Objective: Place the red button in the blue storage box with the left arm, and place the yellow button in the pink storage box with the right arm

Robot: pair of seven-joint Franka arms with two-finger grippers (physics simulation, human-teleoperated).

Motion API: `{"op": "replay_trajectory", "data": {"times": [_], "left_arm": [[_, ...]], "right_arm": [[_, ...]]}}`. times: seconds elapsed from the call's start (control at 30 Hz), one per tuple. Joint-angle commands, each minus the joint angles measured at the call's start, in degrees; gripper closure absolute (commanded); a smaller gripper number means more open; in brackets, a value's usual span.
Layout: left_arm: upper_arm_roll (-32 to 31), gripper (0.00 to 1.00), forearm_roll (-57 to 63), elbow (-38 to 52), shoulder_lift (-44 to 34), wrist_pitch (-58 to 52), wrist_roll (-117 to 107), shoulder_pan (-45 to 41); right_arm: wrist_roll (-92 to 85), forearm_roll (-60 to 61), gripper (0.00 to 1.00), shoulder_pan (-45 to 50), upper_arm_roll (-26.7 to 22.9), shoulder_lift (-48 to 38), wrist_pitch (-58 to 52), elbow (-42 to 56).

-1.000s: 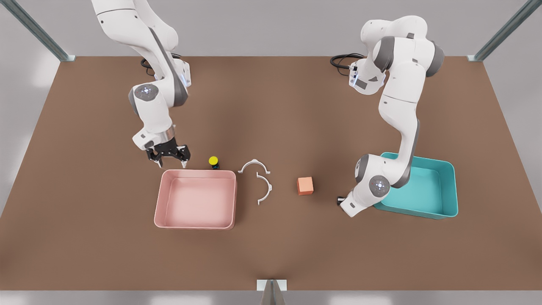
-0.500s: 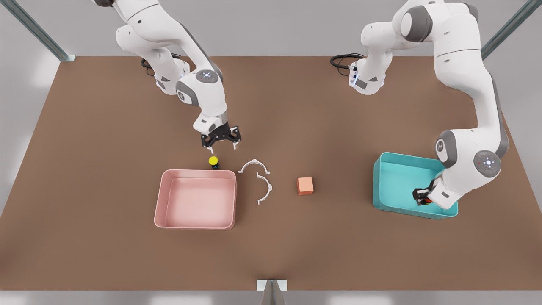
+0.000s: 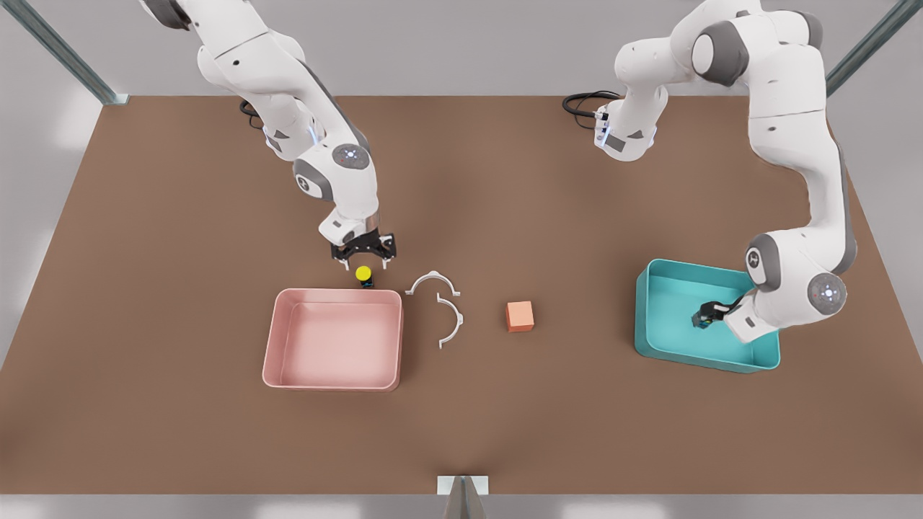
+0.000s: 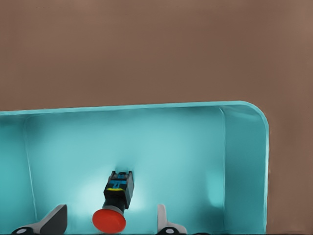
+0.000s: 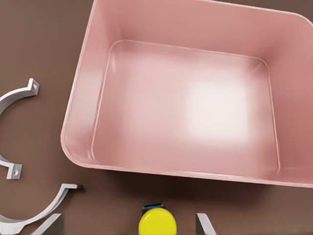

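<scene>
Left pincer (image 4: 110, 223) spread wide over red button (image 4: 111, 211) lying inside blue storage box (image 4: 244, 161). Right pincer (image 3: 363, 261) wide above yellow button (image 3: 363, 274), beside pink storage box (image 3: 277, 339).

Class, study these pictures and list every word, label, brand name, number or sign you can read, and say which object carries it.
There is no readable text anywhere.
Small red-capped push button in the blue plastic storage box: blue and yellow markings on its black body, no letters legible.
Small yellow-capped push button beside the pink plastic storage box: no text.
Small orange cube and two white curved brackets: plain.
</scene>
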Motion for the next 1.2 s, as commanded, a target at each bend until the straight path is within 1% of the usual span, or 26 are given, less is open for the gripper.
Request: {"op": "replay_trajectory", "data": {"times": [0.0, 0.03, 0.1, 0.13, 0.17, 0.23, 0.27, 0.3, 0.5, 0.57, 0.83, 1.07, 1.17], "left_arm": [[-0.2, 0.00, 0.1, 0.5, -5.9, -1.3, 8.8, -0.1], [-0.1, 0.00, 0.1, 1.9, -9.0, -3.7, 3.5, -2.2], [-0.1, 0.00, 0.3, 9.9, -11.0, -12.7, -9.5, -6.6], [0.0, 0.00, 0.5, 11.2, -13.0, -14.7, -17.7, -9.7], [0.0, 0.00, 0.7, 11.1, -14.6, -14.9, -21.8, -11.3], [-0.7, 0.00, 0.5, 10.0, -19.0, -19.3, -21.7, -11.7], [-0.9, 0.00, 0.5, 9.8, -19.7, -20.3, -21.7, -11.7], [-0.9, 0.00, 0.5, 10.3, -19.2, -22.1, -21.4, -11.8], [-0.9, 0.00, 0.7, 10.3, -18.6, -22.2, -21.3, -11.8], [-1.0, 0.00, 0.5, 10.3, -18.4, -22.1, -21.3, -11.8], [-0.9, 0.00, 0.5, 10.2, -17.6, -22.2, -21.3, -11.8], [-0.9, 0.00, 0.5, 10.2, -16.7, -22.1, -21.3, -11.7], [-0.9, 0.00, 0.5, 10.3, -16.5, -22.1, -21.3, -11.8]], "right_arm": [[8.7, -1.6, 0.00, 0.0, 0.1, 1.1, 0.2, 0.4], [11.2, -3.5, 0.00, 0.0, 0.3, 1.6, 0.2, 0.4], [13.7, -6.3, 0.00, -0.1, 0.2, 1.9, 0.1, 0.3], [14.6, -7.2, 0.00, -0.1, -0.1, 2.2, 0.1, 0.2], [16.5, -8.6, 0.00, -0.1, -0.1, 2.3, -0.1, 0.2], [20.2, -11.0, 0.00, -0.2, -0.3, 3.0, -0.2, 0.0], [21.9, -13.3, 0.00, -0.2, -0.3, 3.8, -0.3, 0.0], [22.1, -13.3, 0.00, -0.2, -0.1, 4.8, -0.4, 0.1], [26.2, -13.9, 0.00, -2.0, -0.2, 7.1, -0.3, -0.3], [28.4, -16.7, 0.00, -2.0, -0.2, 7.9, 0.0, 0.0], [29.7, -16.6, 0.00, -0.6, 1.1, 9.2, -0.3, 2.6], [29.6, -18.8, 0.00, -1.4, 0.4, 9.2, 0.0, 1.3], [29.4, -19.1, 0.00, -1.4, 0.4, 11.7, 0.1, 1.6]]}}
